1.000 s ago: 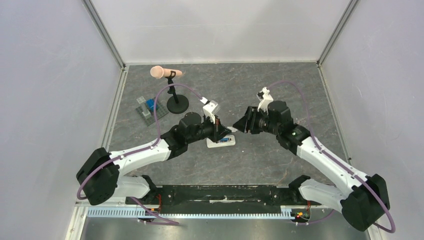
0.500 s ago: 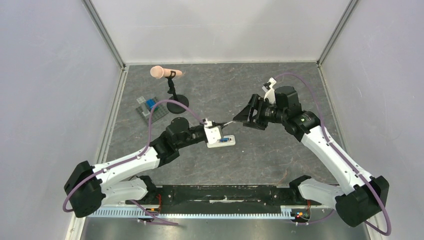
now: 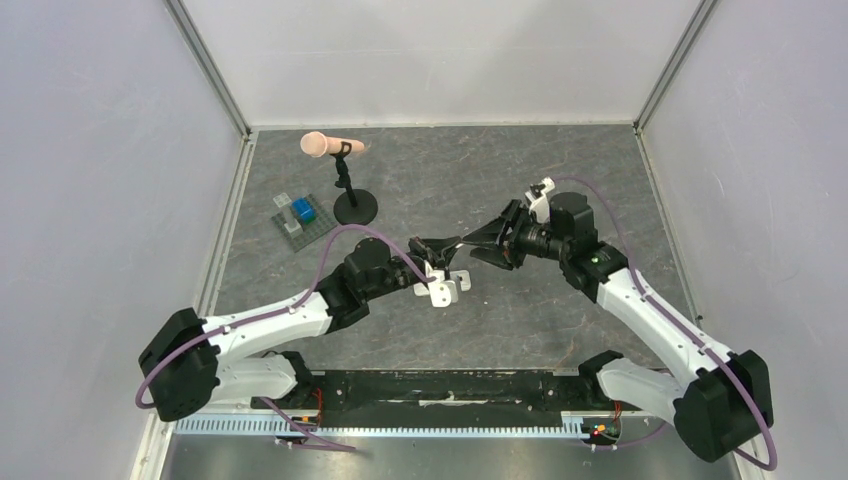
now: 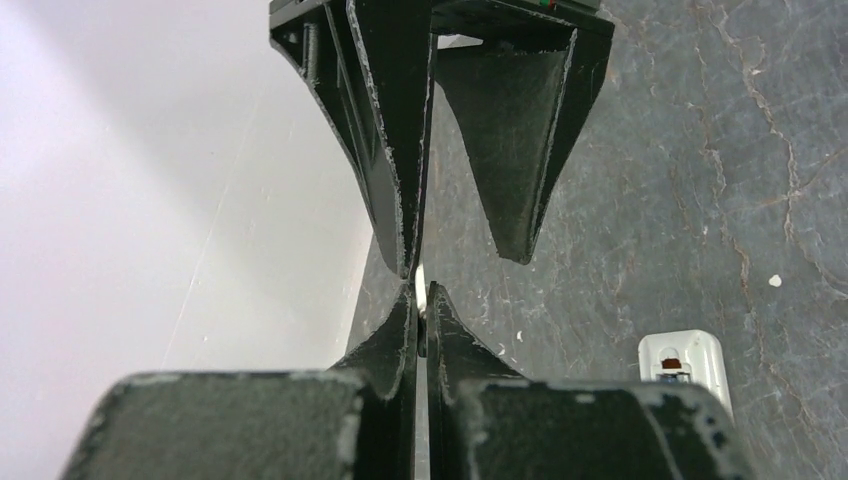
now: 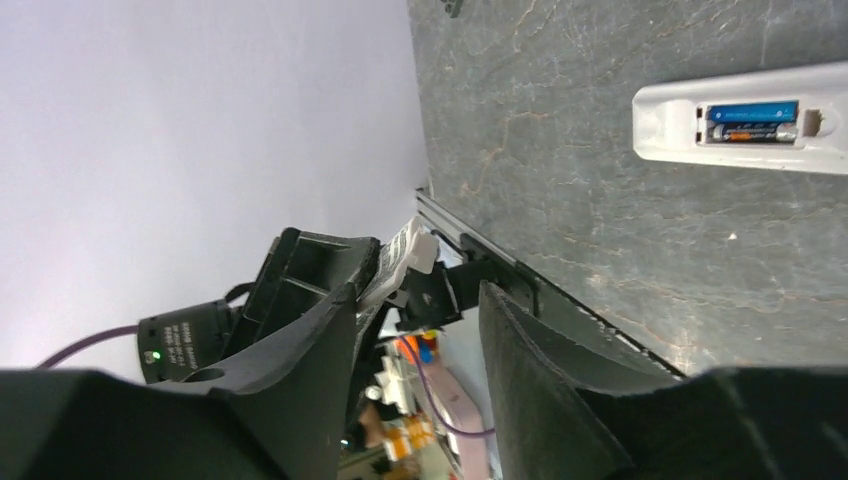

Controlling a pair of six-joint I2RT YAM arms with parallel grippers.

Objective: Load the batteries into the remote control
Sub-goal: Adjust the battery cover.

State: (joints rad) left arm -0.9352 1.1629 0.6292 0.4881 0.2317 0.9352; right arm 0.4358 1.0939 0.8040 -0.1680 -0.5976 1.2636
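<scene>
- Remote control [image 5: 735,120] lay flat on the table [image 5: 560,200], back side up, battery bay uncovered.
- Both batteries sat in the bay side by side: blue battery [image 5: 752,110] above, dark battery [image 5: 750,132] below it. Loading itself looked done.
- Left gripper [image 4: 420,300] was clamped tight on a thin white piece [image 5: 402,255], held edge-on in the air above the table and clear of the remote. Probably the bay cover; can't confirm from these views.
- Right gripper [image 5: 420,295] was roughly half spread, the tip of one finger at the left's fingertips and the piece. No grip on it as far as I could see, and nothing was in its jaws.
- Looked like a mid-air handover or re-grip of that piece.
- Left to do, my read: get the piece seated over the bay and snapped shut, if it is the cover.
- Risk: the piece is thin and held by its edge, so it could slip in the transfer.
</scene>
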